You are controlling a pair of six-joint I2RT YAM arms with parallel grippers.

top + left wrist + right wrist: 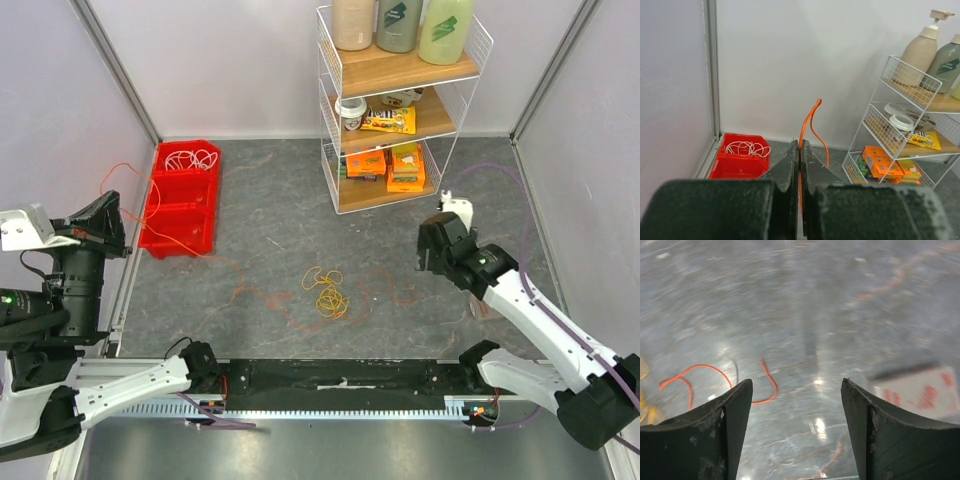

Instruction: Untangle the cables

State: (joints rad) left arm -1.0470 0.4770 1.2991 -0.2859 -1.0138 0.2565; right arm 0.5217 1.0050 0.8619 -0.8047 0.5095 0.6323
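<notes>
My left gripper (800,146) is pinched together on the orange cable (812,117), which pokes up out of the fingertips and curls over toward 1 o'clock in the left wrist view. From above, this gripper is raised at the 9 o'clock edge of the table (270,200), and a thin orange line arcs away from it toward the red bin (185,215). My right gripper (797,385) has its fingers (730,430) spread apart with nothing between them, only the table and an end of orange cable beneath; in the top view it hangs at about 3 o'clock. A loop of orange cable lies on the table at 9 o'clock of the right wrist view, clear of the fingers, and a bit of yellow shows at the far left edge there. The yellow cable (330,295) sits in a small loose coil near the table's middle, between my two arms. The white cable (190,158) is coiled in the far compartment of the red bin, at roughly 10 o'clock. A wire shelf (405,68) holding bottles and packets stands at 1 o'clock, well apart from every cable
</notes>
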